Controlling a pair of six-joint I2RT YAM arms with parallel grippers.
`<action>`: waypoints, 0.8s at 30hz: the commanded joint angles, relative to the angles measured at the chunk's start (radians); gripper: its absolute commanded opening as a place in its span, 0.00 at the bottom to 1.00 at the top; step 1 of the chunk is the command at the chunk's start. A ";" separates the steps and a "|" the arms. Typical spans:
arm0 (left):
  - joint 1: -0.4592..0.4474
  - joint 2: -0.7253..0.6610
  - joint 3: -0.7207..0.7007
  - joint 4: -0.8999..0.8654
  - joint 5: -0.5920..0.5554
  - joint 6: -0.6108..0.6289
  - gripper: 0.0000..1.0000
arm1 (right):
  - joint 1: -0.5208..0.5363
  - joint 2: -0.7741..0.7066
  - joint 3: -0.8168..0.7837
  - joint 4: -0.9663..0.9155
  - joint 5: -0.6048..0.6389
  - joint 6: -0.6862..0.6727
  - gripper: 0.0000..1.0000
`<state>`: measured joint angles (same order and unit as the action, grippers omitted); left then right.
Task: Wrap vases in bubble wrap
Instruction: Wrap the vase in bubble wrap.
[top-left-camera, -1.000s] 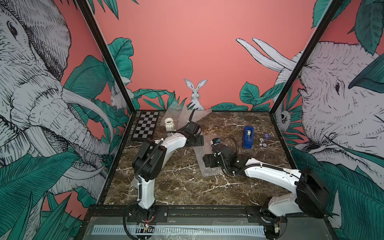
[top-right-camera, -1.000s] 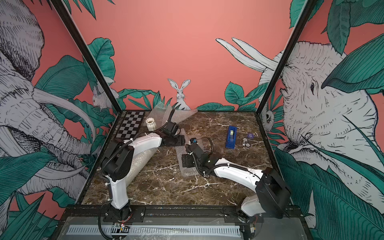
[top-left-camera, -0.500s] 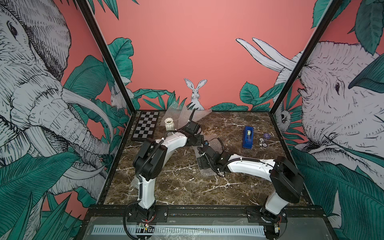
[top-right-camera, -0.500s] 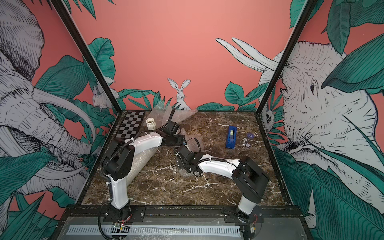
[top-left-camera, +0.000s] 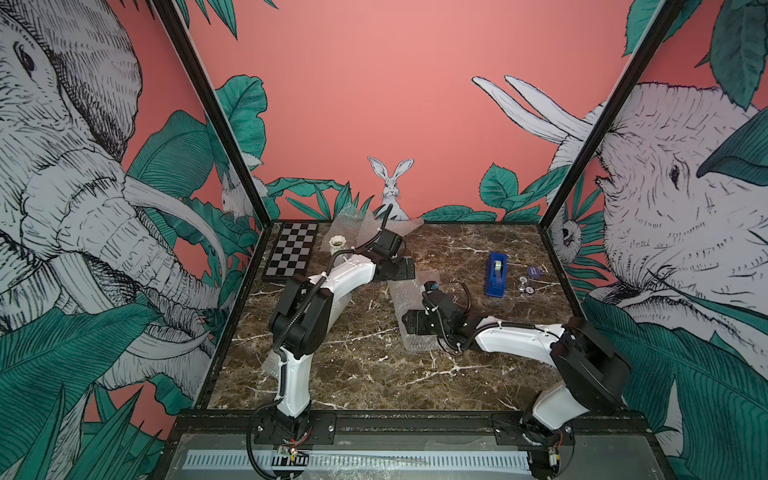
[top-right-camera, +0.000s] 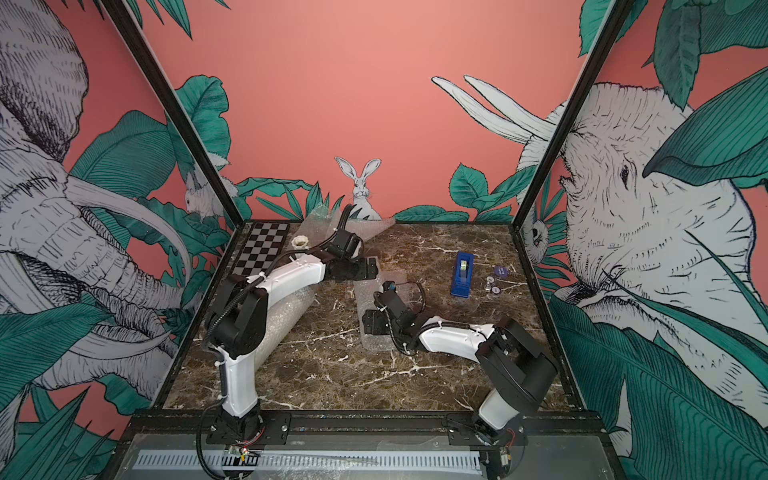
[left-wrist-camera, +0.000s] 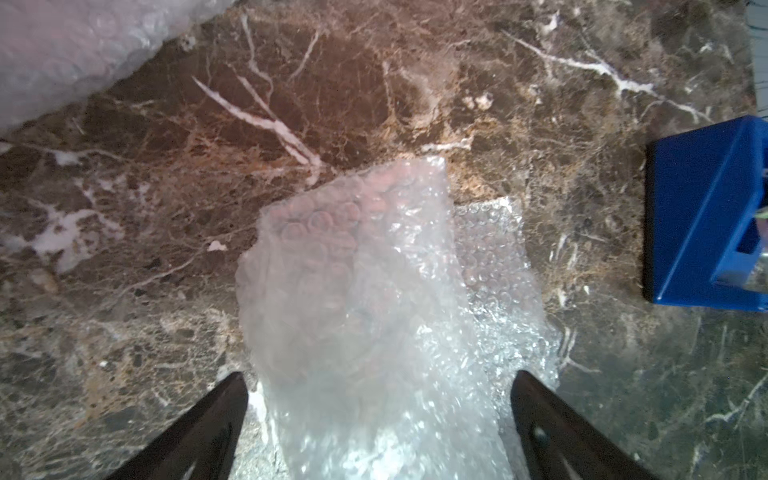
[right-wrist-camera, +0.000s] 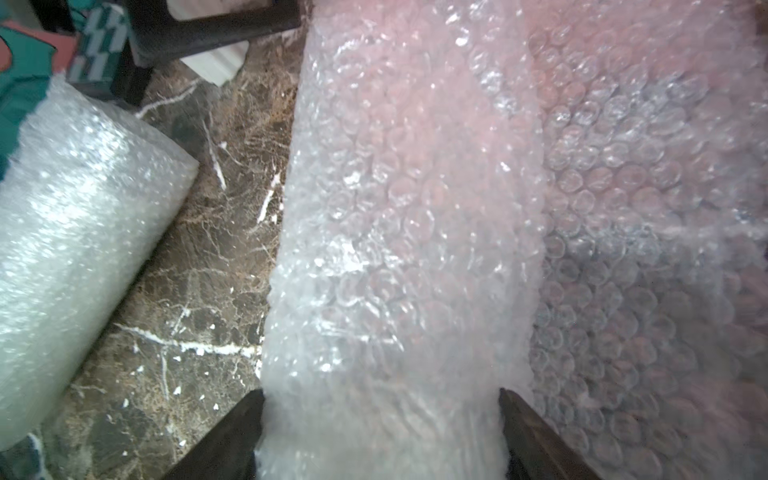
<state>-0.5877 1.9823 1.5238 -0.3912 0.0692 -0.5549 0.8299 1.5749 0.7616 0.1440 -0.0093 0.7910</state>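
Item: bubble-wrap roll (top-left-camera: 406, 297), lying at centre of desk (top-left-camera: 374, 374); vase inside not discernible. Left tool (left-wrist-camera: 378, 374): jaws wide, clear of roll. Right tool (right-wrist-camera: 380, 391): jaws against roll's sides, grip not determinable. Step, judged: finishing the wrap. Next likely needs tape from dispenser (top-left-camera: 496, 274)

A roll of bubble wrap (top-left-camera: 405, 297) is laid at the centre of the desk (top-left-camera: 374, 374). The chequered board (top-left-camera: 291, 253) and a vase (top-left-camera: 337, 245) are set far left, the tape dispenser (top-left-camera: 496, 274) right.
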 joint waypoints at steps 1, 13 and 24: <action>0.006 -0.058 0.006 -0.049 0.003 0.011 0.99 | -0.029 0.034 -0.099 0.080 -0.109 0.121 0.77; 0.009 -0.077 -0.117 0.039 0.059 0.031 0.97 | -0.077 0.092 -0.295 0.551 -0.194 0.350 0.73; 0.006 -0.003 -0.093 0.049 0.098 0.035 0.92 | -0.089 0.110 -0.323 0.603 -0.181 0.381 0.74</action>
<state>-0.5854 1.9602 1.4170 -0.3401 0.1574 -0.5236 0.7403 1.6489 0.4744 0.8261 -0.1818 1.0756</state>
